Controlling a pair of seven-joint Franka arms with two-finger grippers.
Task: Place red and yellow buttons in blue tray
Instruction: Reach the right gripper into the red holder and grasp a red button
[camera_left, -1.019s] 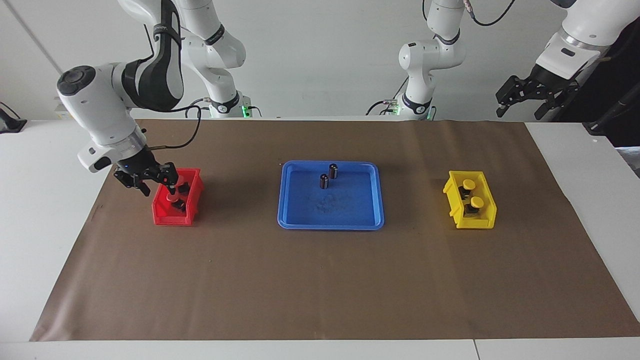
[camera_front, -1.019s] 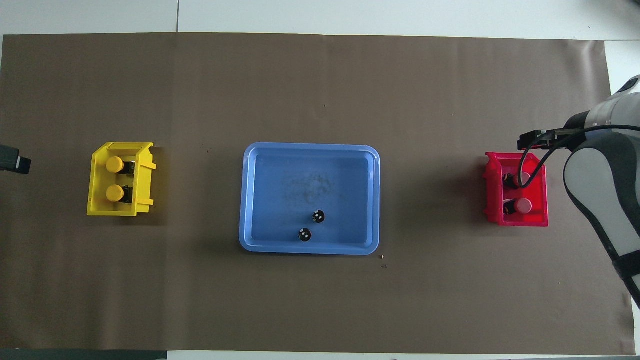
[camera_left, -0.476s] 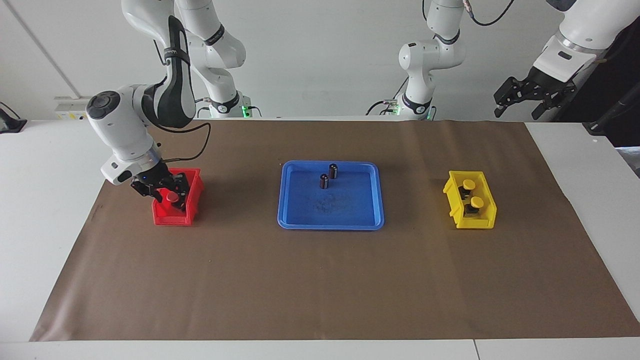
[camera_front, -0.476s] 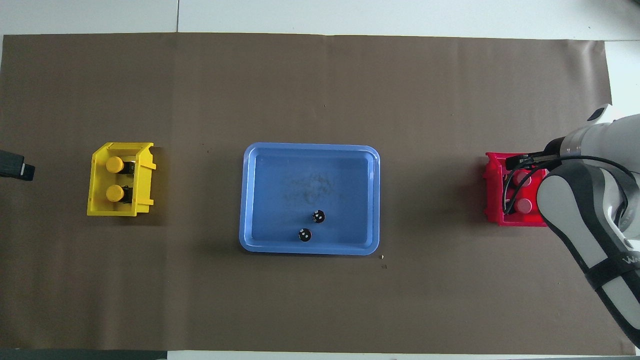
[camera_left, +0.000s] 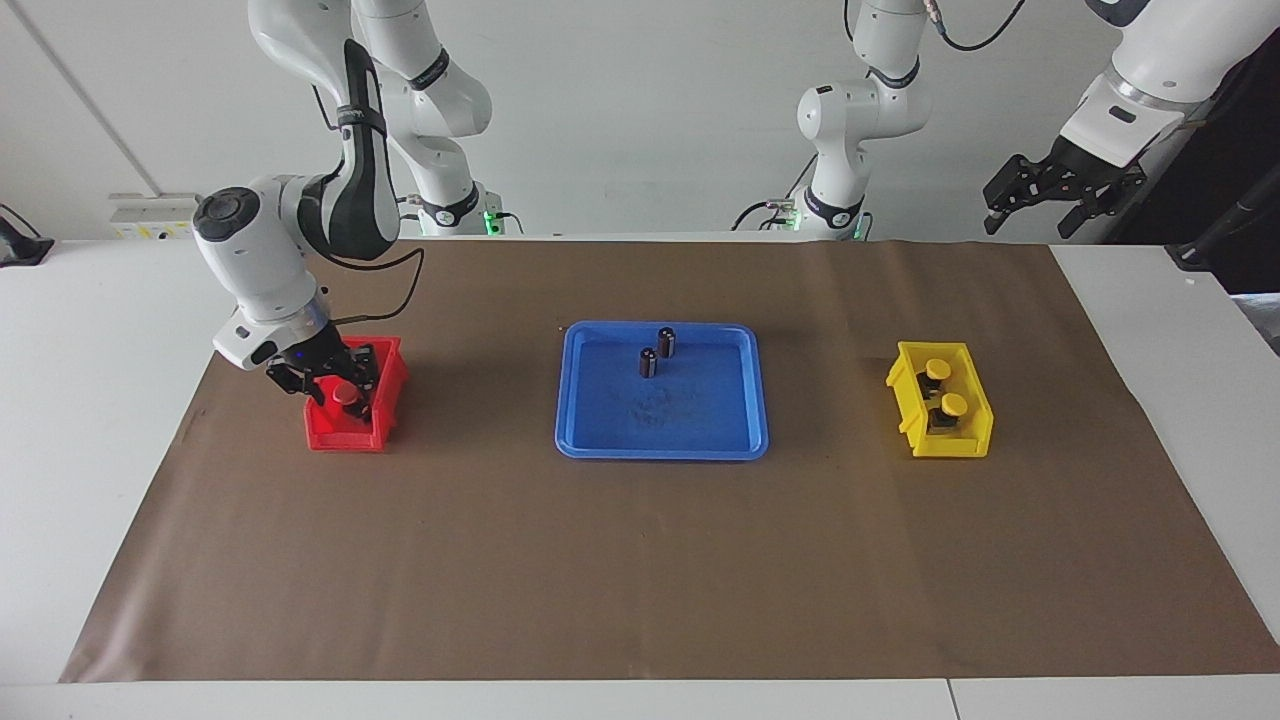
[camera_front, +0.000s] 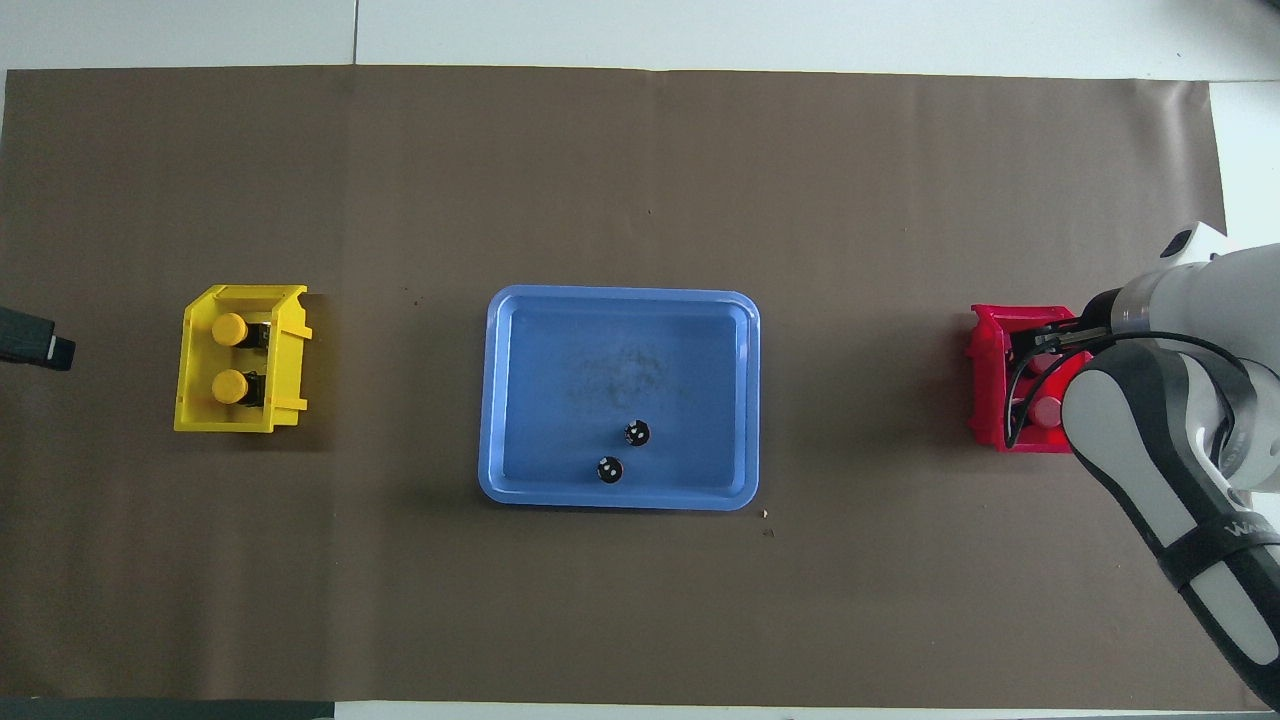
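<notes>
The blue tray (camera_left: 585, 440) (camera_front: 620, 296) lies mid-table. Two red buttons are in the red bin (camera_left: 340, 436) (camera_front: 985, 380); one red cap (camera_left: 346, 394) (camera_front: 1047, 412) shows, the other is hidden by my right arm. My right gripper (camera_left: 338, 386) is open and lowered into the red bin, its fingers around the red cap. Two yellow buttons (camera_left: 937, 369) (camera_left: 954, 404) (camera_front: 229, 327) (camera_front: 230, 385) sit in the yellow bin (camera_left: 962, 445) (camera_front: 192, 400). My left gripper (camera_left: 1045, 195) is open and empty, waiting high off the table's end, by the left arm.
Two dark upright cylinders (camera_left: 666, 342) (camera_left: 648, 362) (camera_front: 636, 433) (camera_front: 609, 469) stand in the part of the blue tray nearer to the robots. A brown mat (camera_left: 640, 560) covers the table under the tray and both bins.
My right gripper has moved from the red bin's outer edge to over its inside and lowered around a red button. The left gripper has barely shifted.
</notes>
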